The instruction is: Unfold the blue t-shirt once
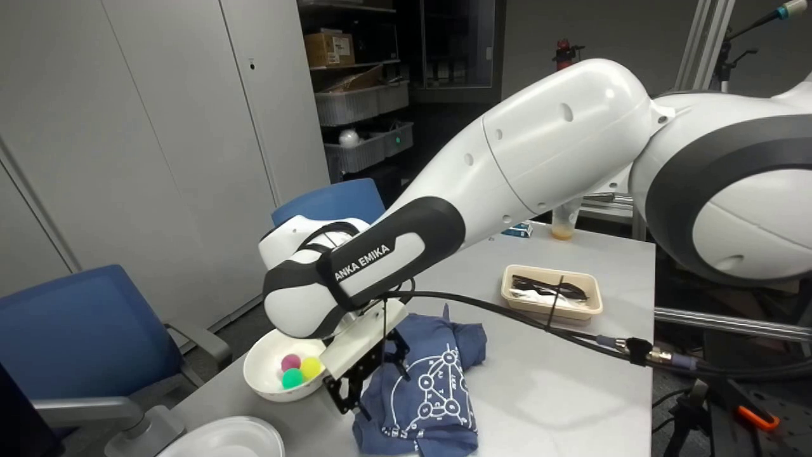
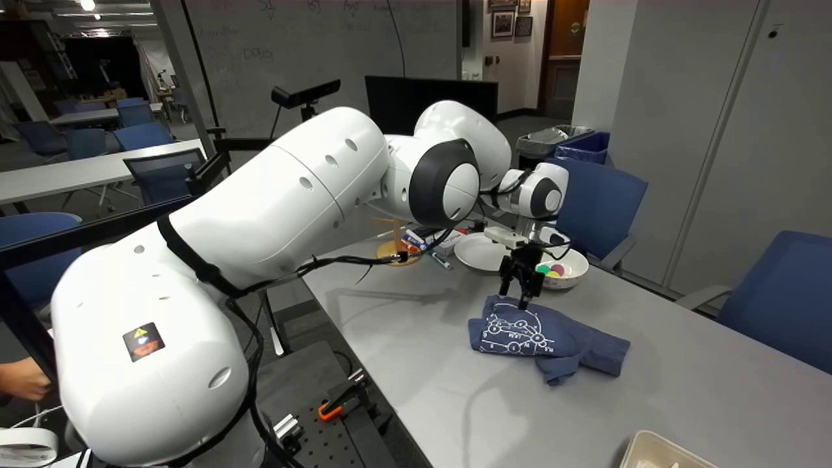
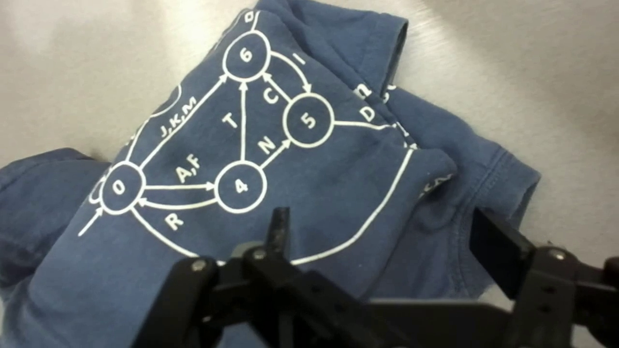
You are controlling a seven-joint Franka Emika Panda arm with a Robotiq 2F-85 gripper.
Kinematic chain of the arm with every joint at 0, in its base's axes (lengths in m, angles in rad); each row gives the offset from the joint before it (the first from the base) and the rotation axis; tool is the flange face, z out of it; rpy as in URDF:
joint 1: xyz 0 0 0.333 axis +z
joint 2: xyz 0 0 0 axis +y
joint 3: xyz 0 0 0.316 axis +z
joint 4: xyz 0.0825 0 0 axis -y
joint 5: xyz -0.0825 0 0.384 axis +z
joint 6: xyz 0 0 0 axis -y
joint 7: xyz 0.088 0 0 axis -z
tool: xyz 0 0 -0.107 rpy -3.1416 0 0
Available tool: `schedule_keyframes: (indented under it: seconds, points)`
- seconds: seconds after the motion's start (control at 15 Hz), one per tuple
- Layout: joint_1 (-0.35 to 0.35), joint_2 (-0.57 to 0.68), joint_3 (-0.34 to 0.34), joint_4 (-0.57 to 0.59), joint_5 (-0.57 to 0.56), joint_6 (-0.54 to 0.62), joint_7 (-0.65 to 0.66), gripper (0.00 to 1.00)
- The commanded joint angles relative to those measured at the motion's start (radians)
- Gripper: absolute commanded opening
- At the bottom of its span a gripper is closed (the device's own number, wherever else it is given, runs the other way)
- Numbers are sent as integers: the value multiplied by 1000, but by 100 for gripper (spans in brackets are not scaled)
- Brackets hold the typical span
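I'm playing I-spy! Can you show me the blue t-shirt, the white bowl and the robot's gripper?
Blue t-shirt (image 3: pixel 309 179): wrist view, on an unprinted patch of cloth.
White bowl (image 1: pixel 264 362): an exterior view, on its bare inside wall.
Gripper (image 3: pixel 379 213): wrist view, midway between its spread fingertips.

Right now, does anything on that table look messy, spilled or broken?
Only the blue t-shirt looks untidy: it lies folded over itself, its sleeves poking out at odd angles and its white print breaking off at a folded edge. That fits a shirt not yet unfolded. I see no spill or damage.
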Motion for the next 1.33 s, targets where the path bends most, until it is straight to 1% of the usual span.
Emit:
schedule_keyframes:
  seconds: [0.0,0.07,0.13,0.27,0.4,0.53,0.6,0.8,0.87,1.0,1.13,1.27]
  points:
    - [5,49,-11,85,7,-48,14,68]
    - [4,52,-10,87,8,-48,14,61]
    - [3,55,-10,88,10,-45,14,51]
    - [1,59,-10,89,11,-42,15,35]
    - [-1,60,-11,85,12,-37,16,22]
    - [-3,57,-13,78,11,-33,20,6]
    - [-4,54,-15,74,10,-30,22,0]
    - [1,12,-13,16,-8,-14,16,0]
    - [3,-10,-11,-15,-12,-9,7,1]
    - [6,-67,-10,-95,-19,8,-5,1]
    - [0,-148,-7,-209,-15,42,-10,1]
    - [-8,-223,-6,-300,-8,74,-8,1]
